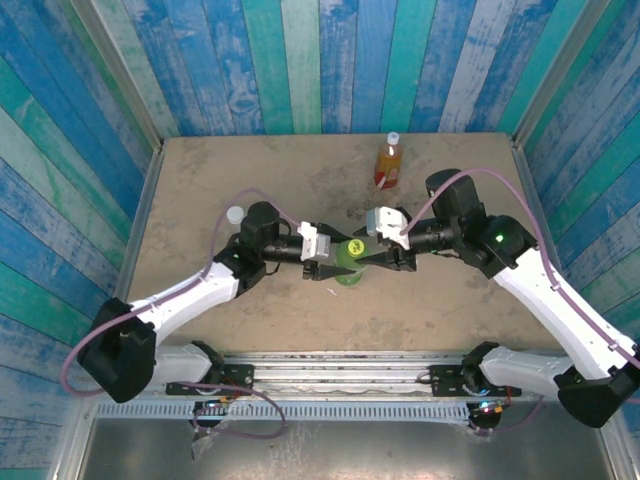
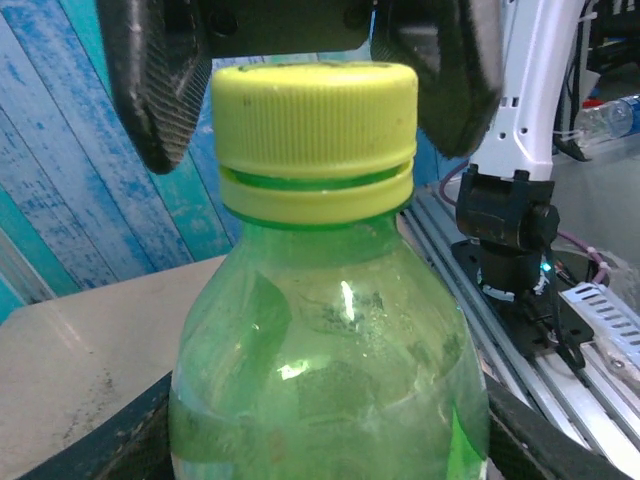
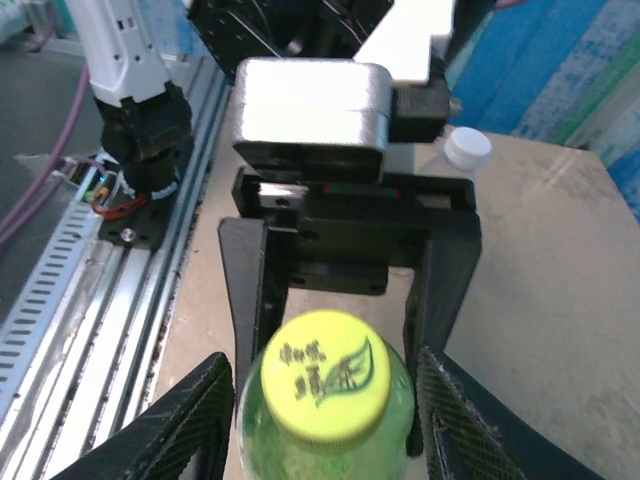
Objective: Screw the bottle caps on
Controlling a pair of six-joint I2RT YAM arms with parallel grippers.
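The green bottle [image 1: 348, 274] is held upright in the air above mid-table with the yellow-green cap [image 1: 352, 248] sitting on its neck. My left gripper [image 1: 338, 262] comes in from the left and is shut on the bottle's body [image 2: 330, 380], its fingers [image 3: 255, 290] pressed against either side below the cap [image 2: 315, 140]. From the right, my right gripper [image 1: 368, 255] reaches over the top. Its jaws stand open on either side of the cap [image 3: 325, 385], a small gap on each side, with the fingertips [image 3: 185, 425] level with it. The right gripper's midpoint [image 3: 325, 420] lies over the cap.
An amber bottle with a red label [image 1: 387, 165] and a white cap stands at the back of the table. A white cap [image 1: 235, 213] shows beside my left arm; what is under it I cannot tell. A metal rail [image 1: 340, 365] runs along the near edge.
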